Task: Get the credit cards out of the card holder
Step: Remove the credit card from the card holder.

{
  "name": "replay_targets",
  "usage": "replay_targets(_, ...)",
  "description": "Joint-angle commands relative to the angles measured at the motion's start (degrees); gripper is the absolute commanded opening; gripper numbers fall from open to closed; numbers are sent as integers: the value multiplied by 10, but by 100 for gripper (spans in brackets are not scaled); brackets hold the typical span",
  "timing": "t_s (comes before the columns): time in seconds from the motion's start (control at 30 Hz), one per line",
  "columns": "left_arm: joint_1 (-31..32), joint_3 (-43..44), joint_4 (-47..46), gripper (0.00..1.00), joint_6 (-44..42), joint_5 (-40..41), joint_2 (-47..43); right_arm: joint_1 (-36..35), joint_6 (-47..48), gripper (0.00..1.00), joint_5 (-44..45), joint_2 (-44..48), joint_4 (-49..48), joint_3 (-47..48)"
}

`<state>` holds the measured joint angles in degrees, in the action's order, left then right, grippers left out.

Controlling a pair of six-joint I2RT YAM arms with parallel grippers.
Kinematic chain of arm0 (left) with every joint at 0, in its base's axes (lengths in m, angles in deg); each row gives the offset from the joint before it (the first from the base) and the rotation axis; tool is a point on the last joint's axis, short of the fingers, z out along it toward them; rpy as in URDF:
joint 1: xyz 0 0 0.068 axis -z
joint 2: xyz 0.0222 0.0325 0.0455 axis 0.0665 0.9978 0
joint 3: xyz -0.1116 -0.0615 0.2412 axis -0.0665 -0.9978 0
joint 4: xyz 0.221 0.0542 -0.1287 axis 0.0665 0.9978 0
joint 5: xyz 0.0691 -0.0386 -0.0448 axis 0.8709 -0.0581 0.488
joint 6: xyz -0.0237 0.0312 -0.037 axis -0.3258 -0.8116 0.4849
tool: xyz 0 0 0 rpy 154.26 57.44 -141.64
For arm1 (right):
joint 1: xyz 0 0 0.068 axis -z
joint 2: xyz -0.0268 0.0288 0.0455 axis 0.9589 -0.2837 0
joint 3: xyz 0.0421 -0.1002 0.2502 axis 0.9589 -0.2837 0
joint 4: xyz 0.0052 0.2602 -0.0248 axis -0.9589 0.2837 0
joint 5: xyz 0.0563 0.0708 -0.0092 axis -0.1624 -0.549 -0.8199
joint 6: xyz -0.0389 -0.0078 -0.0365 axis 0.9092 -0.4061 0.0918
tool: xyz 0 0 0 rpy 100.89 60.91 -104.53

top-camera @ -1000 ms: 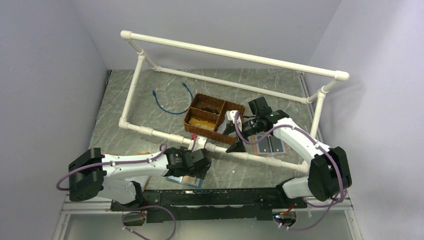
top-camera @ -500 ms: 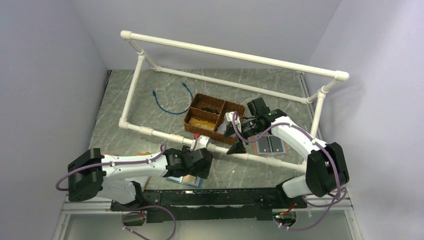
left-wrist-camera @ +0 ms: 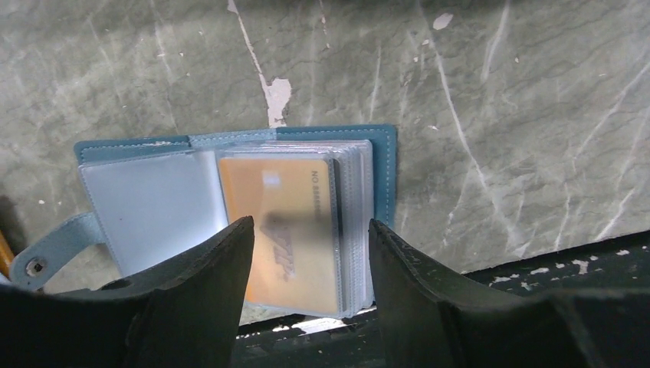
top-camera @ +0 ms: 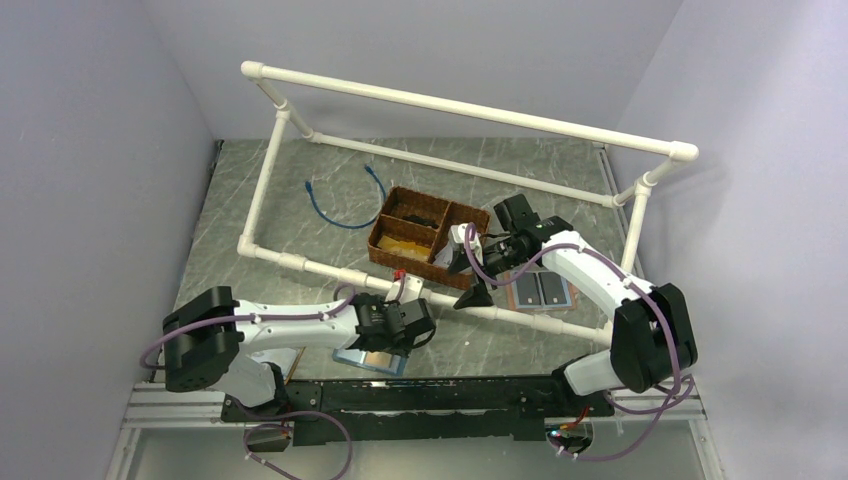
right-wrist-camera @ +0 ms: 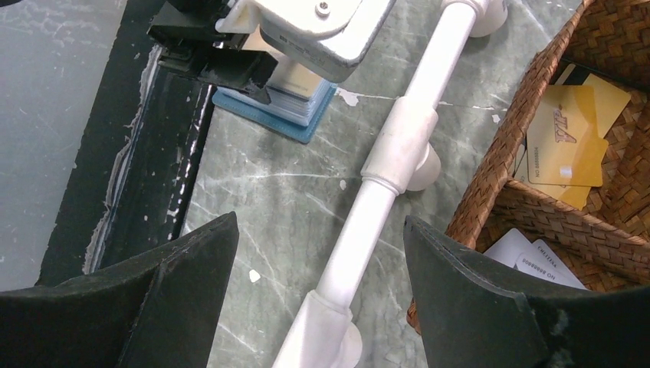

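The card holder (left-wrist-camera: 146,203) is lying open and flat on the table (left-wrist-camera: 498,115), in the lower middle of the left wrist view, and low in the middle of the top view, close to the black rail. It is blue with a stitched edge, and a small round-ended strap (left-wrist-camera: 54,245) is sticking out at its left. Shiny clear pockets are stacking up inside it, and an orange credit card (left-wrist-camera: 280,230) with rounded corners is showing through the top one. The left gripper (left-wrist-camera: 310,228) is hanging right over that card with its two black fingers apart, holding nothing; I cannot tell if they are touching the pockets. The table is looking like smooth grey-green stone with white veins and chips. The right gripper (right-wrist-camera: 318,230) is hovering in the lower half of the right wrist view, its fingers spreading wide and empty above a round white pipe (right-wrist-camera: 398,153). At the right edge of that view a brown woven basket (right-wrist-camera: 536,199) is holding flat gold cards (right-wrist-camera: 567,130) and white cards (right-wrist-camera: 536,257). In the top view a thin blue cable (top-camera: 340,205) is curling in the upper left.
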<state>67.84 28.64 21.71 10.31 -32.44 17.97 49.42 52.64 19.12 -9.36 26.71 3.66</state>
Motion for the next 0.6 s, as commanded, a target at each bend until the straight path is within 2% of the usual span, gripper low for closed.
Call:
replay_targets(0.0,3,11,18,61,14,35,-19,-2,23,81,-24,-6,7,22)
replay_targets(0.2,-5,-34,-47,59,-9,6,-58,-2,22,81,-22,-7,7,22)
replay_targets(0.57,-57,-100,-108,66,-15,-54,-72,-2,22,81,-22,-7,7,22)
